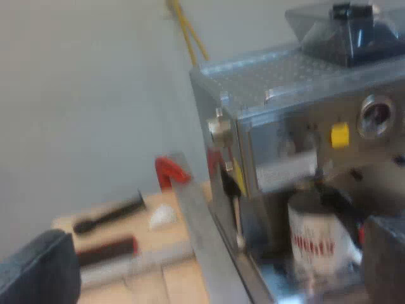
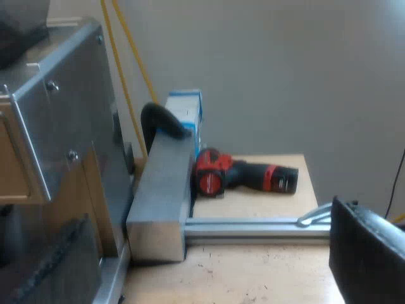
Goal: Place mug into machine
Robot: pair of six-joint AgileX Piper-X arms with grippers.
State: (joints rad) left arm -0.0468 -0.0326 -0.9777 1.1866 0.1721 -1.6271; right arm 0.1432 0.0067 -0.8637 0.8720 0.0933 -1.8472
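Note:
A white mug (image 1: 313,244) with red lettering stands inside the front of the espresso machine (image 1: 285,95), under its spouts. A dark bean hopper (image 1: 345,28) sits on the machine's top. Just above the mug is a dark handle (image 1: 338,206) with a bit of red at its end. My left gripper (image 1: 209,269) is open, with one finger (image 1: 35,269) out over the table and the other finger (image 1: 386,256) close beside the mug. My right gripper (image 2: 209,272) is open beside the machine's steel side (image 2: 63,126) and holds nothing.
A grey metal block (image 2: 161,202) and an aluminium rail (image 2: 253,228) lie on the wooden table (image 2: 253,272). A red and black drill (image 2: 243,177) and a blue and white box (image 2: 186,114) are behind them. A red clamp (image 1: 168,171) and dark tools (image 1: 107,215) lie past the machine's corner.

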